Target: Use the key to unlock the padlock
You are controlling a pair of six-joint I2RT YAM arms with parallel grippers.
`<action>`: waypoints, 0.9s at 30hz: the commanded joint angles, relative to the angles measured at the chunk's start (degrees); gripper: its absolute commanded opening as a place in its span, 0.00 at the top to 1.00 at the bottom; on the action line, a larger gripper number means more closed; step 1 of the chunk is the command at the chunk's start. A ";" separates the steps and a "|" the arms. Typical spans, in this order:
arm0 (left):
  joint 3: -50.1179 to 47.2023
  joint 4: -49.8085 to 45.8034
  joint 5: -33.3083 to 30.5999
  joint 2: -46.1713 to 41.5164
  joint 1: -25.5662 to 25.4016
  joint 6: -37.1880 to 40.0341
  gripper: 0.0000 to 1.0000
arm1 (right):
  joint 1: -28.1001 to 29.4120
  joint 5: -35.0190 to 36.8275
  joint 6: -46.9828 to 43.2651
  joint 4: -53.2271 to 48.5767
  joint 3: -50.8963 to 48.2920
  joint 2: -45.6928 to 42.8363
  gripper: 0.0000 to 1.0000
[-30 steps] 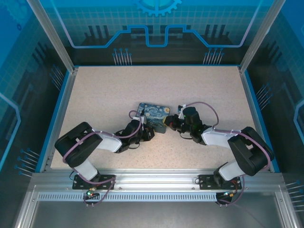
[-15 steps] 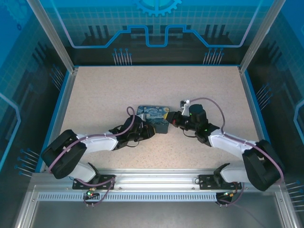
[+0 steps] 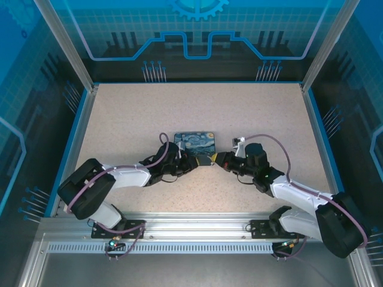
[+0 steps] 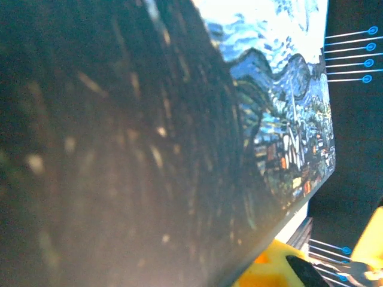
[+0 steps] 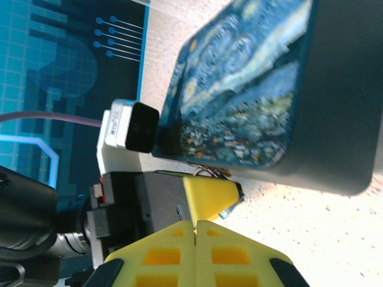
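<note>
Left gripper (image 3: 192, 160): one yellow finger (image 5: 207, 197) shows at the near edge of the picture-lidded box, which stands close before the left wrist camera. Right gripper (image 5: 194, 222): fingers pressed flush together, tips just off the box's near right corner; whether they hold the key cannot be told. Both arms lie low, forearms converging from the near corners toward the middle of the table (image 3: 131, 113).

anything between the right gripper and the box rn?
Yes. In the right wrist view, the left gripper's yellow fingertip sits at the box's lower edge, directly between it and the right gripper's shut fingers. The top view agrees: both grippers are at the box's near edge, with a gap between them. A small silvery thing is also visible in the gap.
</note>
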 commanded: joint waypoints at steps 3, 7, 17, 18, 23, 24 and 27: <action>-0.30 11.83 3.98 2.16 0.77 -7.96 1.00 | 1.17 -0.92 1.08 2.46 -1.22 0.36 1.00; -1.36 14.88 3.97 2.67 0.93 -11.22 1.00 | 2.21 -0.53 1.33 3.58 -1.54 1.58 1.00; -2.08 18.05 2.62 3.71 0.95 -14.22 1.00 | 2.85 1.91 3.80 6.70 -3.87 4.26 1.00; -2.15 18.57 2.59 3.96 0.95 -14.52 1.00 | 2.85 2.25 4.58 7.32 -4.06 4.54 1.00; -2.04 20.08 2.44 4.66 0.98 -15.41 1.00 | 2.89 3.60 9.14 11.80 -5.22 5.89 1.00; -1.99 20.26 2.35 4.61 0.95 -15.59 1.00 | 2.89 3.77 10.37 13.04 -5.35 6.21 1.00; -1.97 20.38 2.17 4.37 0.93 -15.53 1.00 | 2.94 4.56 14.35 16.45 -6.23 7.65 1.00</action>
